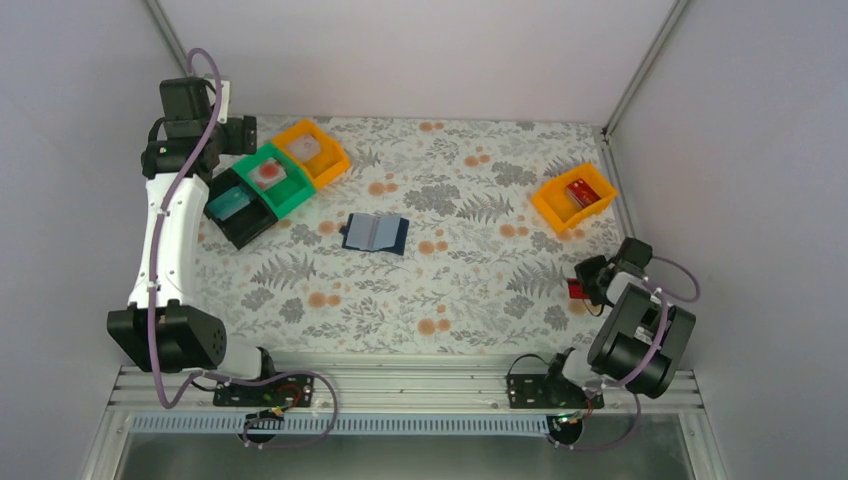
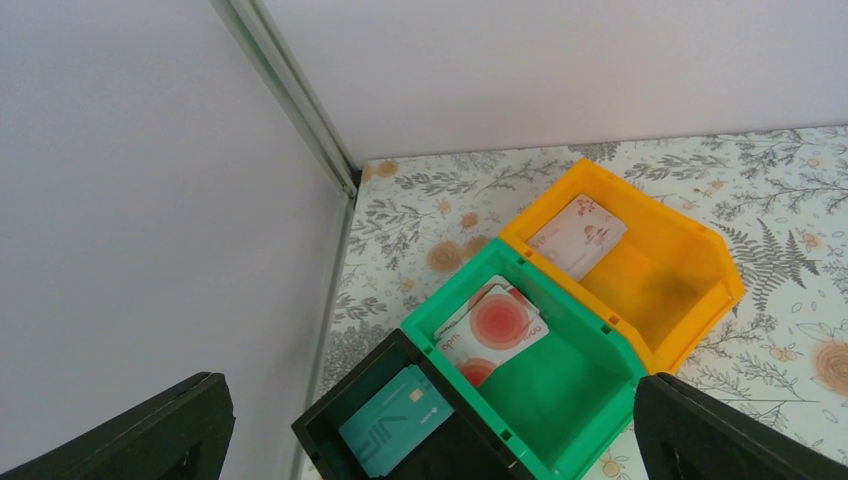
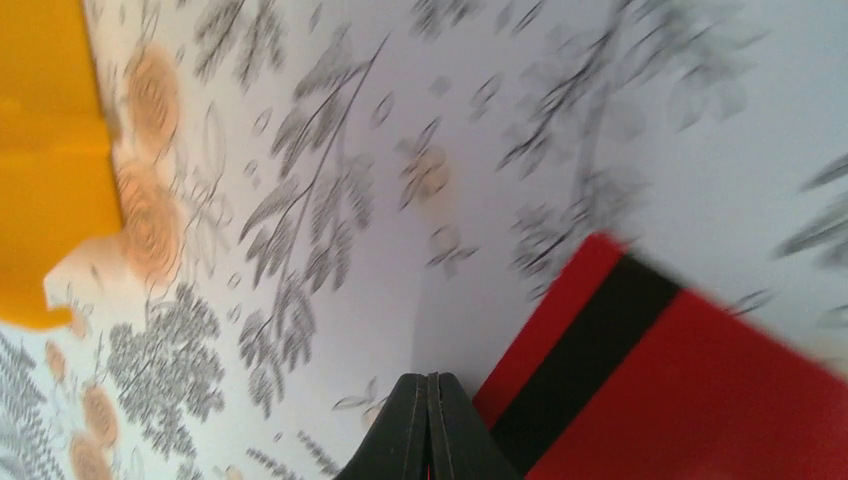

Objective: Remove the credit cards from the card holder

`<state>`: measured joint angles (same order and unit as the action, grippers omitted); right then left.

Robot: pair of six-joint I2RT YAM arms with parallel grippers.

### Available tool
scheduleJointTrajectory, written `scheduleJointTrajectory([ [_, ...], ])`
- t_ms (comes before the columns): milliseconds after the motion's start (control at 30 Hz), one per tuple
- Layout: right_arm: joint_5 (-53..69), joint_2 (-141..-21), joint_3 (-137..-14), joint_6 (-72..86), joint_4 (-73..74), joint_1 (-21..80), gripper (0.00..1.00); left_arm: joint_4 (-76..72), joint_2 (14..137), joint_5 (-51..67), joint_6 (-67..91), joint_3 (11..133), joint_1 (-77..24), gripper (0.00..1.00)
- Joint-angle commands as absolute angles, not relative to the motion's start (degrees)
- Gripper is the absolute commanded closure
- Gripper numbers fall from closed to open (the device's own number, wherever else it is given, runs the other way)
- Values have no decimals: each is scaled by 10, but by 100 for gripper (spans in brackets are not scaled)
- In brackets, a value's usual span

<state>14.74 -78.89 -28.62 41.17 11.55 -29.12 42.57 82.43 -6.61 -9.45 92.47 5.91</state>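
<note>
White panels wall in a bench (image 1: pixel 470 290) covered with a grey-and-orange floral print. Near its middle the card holder (image 1: pixel 374 233) lies spread open, pale blue pockets up, touched by neither arm; from above we cannot tell whether any pocket has a card in it. All but one of the credit cards we can see sit in bins. In the far left corner there is a teal card (image 2: pixel 395 430) in the black bin (image 2: pixel 340 385), a ringed pale card (image 2: pixel 497 325) in the green bin (image 2: pixel 590 400) and a plain pale card (image 2: pixel 578 235) in the left orange bin (image 2: pixel 670 270), the three bins packed side by side. A red card (image 1: pixel 580 190) rests in the right orange bin (image 1: pixel 556 212). The left arm (image 1: pixel 165 240) hangs above the cluster and the left jaws stand wide apart with nothing between them, a pose we think suits dropping a card. The right arm (image 1: pixel 640 330) sits low by the right edge, well apart from the holder. The right jaws are pressed together, and a striped card (image 3: pixel 700 390), red with a black band, seems nipped at its corner, not lifted off the print. We judge it bound for a bin, the right orange one being nearest. Only bare print lies between the right arm and the holder.
</note>
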Motion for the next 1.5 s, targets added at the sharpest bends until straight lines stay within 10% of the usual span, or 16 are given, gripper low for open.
scheduleJointTrajectory([
  [0, 71, -805, -265, 364, 188, -353, 96, 430, 806, -81, -99, 935, 62, 0],
  [1000, 116, -533, -207, 583, 298, -219, 96, 522, 820, -93, -81, 1009, 62, 0],
  [1467, -23, -707, -240, 570, 268, -274, 92, 535, 820, -120, -84, 1034, 61, 0],
])
